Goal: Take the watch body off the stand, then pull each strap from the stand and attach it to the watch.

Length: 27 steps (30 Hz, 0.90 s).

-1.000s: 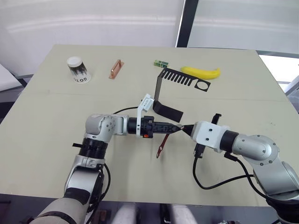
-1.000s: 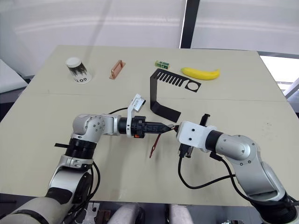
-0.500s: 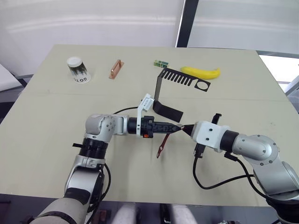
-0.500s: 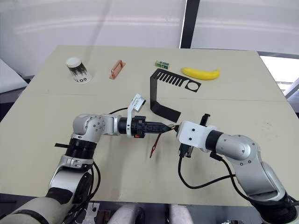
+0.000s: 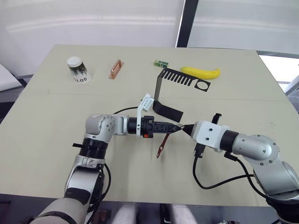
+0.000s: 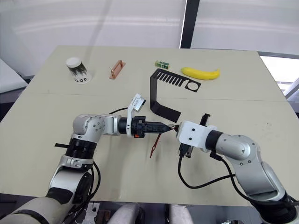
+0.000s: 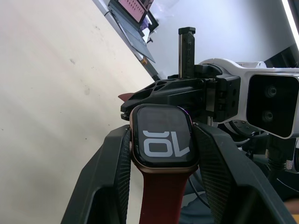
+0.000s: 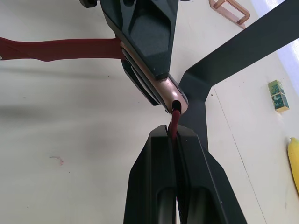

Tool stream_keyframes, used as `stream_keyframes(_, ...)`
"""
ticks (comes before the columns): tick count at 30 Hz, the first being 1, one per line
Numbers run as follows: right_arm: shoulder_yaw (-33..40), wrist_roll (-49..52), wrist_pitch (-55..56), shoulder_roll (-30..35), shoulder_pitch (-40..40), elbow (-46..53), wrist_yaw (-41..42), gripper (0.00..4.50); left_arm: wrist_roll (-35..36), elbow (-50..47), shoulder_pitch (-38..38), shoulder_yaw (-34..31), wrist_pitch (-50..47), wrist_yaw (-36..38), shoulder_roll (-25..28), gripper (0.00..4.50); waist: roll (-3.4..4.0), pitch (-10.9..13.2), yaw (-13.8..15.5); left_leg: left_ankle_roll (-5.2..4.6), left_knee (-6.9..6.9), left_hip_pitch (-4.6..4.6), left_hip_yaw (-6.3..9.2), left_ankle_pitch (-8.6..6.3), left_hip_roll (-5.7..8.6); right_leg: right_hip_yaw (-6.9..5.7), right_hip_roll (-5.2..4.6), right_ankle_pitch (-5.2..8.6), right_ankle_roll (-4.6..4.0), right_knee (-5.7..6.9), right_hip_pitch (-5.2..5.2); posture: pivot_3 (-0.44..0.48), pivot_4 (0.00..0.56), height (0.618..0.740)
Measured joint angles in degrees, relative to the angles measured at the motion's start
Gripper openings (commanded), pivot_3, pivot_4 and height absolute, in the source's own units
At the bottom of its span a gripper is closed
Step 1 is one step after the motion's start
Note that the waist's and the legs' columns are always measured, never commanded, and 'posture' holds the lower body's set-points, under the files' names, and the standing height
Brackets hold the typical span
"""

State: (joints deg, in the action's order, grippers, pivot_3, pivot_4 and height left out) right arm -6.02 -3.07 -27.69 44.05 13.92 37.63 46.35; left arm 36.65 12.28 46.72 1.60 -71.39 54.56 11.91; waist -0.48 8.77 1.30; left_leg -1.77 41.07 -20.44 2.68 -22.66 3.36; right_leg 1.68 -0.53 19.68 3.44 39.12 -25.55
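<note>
My left gripper (image 5: 175,127) is shut on the watch body (image 7: 162,135), a rounded-square case with a dark screen and a pale rim. One maroon strap (image 5: 162,144) is joined to the case and hangs down above the table. Tip to tip with it, my right gripper (image 5: 184,128) is shut on the second maroon strap (image 8: 175,122). That strap's end meets the slot in the watch body's (image 8: 166,91) edge. The black stand (image 5: 163,88) rests on the table just behind both grippers, with nothing on its comb arm.
At the back of the table lie a banana (image 5: 201,72), a small green block (image 5: 161,63), a copper bar (image 5: 116,68) and an overturned paper cup (image 5: 77,68). The right arm's cable (image 5: 210,179) loops near the table's front edge.
</note>
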Motion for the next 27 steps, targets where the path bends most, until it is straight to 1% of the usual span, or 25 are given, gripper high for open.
stream_keyframes(27,0.03,0.02,0.02,-0.01,0.12,-0.12,0.0,0.0,0.0,-0.31,0.0,0.01,0.01,0.0,-0.01,1.58,0.0,0.0,0.0,0.0,0.0,0.0,0.0,0.0,0.0,0.0,0.0,0.0,0.0,0.0,0.0,0.0,0.15,0.74)
